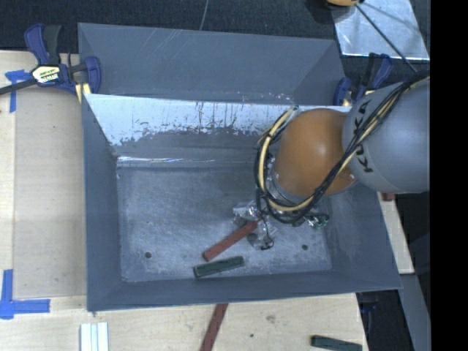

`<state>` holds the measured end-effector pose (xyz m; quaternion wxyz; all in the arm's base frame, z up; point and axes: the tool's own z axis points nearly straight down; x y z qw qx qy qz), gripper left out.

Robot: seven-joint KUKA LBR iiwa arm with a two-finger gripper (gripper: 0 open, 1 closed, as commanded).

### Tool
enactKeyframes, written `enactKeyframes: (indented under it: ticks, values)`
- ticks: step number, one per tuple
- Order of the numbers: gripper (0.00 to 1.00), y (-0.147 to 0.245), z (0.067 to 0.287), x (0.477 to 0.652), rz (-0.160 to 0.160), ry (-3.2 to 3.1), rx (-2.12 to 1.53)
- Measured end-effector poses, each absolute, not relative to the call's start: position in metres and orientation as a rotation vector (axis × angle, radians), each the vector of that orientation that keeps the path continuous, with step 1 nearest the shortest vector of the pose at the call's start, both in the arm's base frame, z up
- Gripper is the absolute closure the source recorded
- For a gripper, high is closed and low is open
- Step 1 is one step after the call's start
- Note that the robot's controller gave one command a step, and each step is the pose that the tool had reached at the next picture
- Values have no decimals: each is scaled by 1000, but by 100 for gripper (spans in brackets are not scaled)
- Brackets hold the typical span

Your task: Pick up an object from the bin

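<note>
My gripper (257,227) reaches down to the bin floor right of the middle, under the orange cover. Its metal tips sit at the right end of a reddish-brown flat stick (228,243), which lies slanted, low at the left and rising to the right. The stick's upper end is at the fingertips, but whether they clasp it is hidden. Just below the stick lies a dark green flat bar (218,267), close to the bin's front wall and apart from the gripper.
The arm with its orange cover and black and yellow cables comes in from the right and hides the bin's right part. The bin's sloped walls rise on all sides.
</note>
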<state>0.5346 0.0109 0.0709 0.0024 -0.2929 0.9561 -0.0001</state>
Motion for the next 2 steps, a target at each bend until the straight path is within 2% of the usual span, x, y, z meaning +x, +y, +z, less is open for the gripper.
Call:
enactKeyframes:
  ticks: [1, 2]
  values:
    - [100, 11, 71, 535, 0, 2999, -919]
    - [100, 32, 258, 524, -4, 2991, -920]
